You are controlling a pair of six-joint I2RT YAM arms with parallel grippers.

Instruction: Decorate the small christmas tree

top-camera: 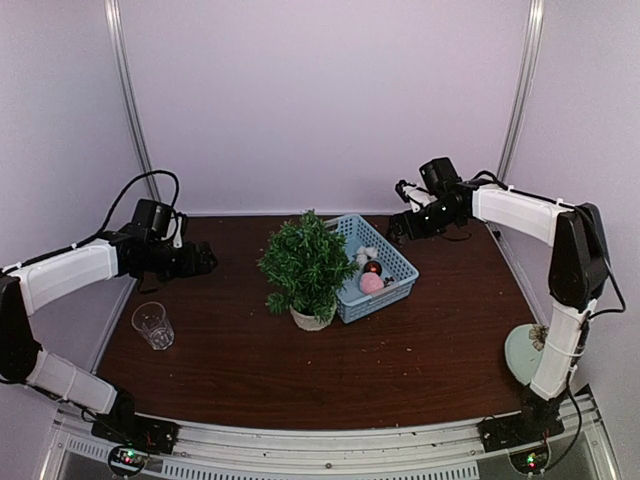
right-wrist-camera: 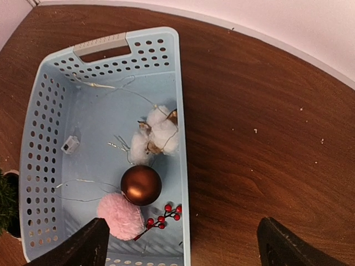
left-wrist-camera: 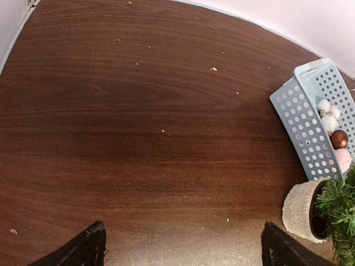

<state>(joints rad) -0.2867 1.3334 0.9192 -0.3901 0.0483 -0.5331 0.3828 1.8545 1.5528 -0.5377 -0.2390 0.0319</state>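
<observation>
The small christmas tree [top-camera: 304,262], bushy dark green in a white pot [left-wrist-camera: 301,209], stands mid-table, its sprigs at the left wrist view's right edge [left-wrist-camera: 339,208]. Right behind it sits a light-blue basket [top-camera: 385,285] [right-wrist-camera: 50,160] [left-wrist-camera: 299,130] holding a brown ball [right-wrist-camera: 141,184], a pink pompom [right-wrist-camera: 120,215], white cotton bolls [right-wrist-camera: 156,136], a red berry sprig [right-wrist-camera: 163,215] and a thin wire with a small white box [right-wrist-camera: 70,144]. My left gripper [top-camera: 200,262] [left-wrist-camera: 183,246] hangs open over bare wood left of the tree. My right gripper [top-camera: 405,225] [right-wrist-camera: 180,244] is open above the basket's right rim, empty.
A clear drinking glass [top-camera: 152,325] stands at the front left. A pale round plate [top-camera: 524,352] lies by the right arm's base. Pale walls close in the table's back and sides. Small crumbs dot the dark wood.
</observation>
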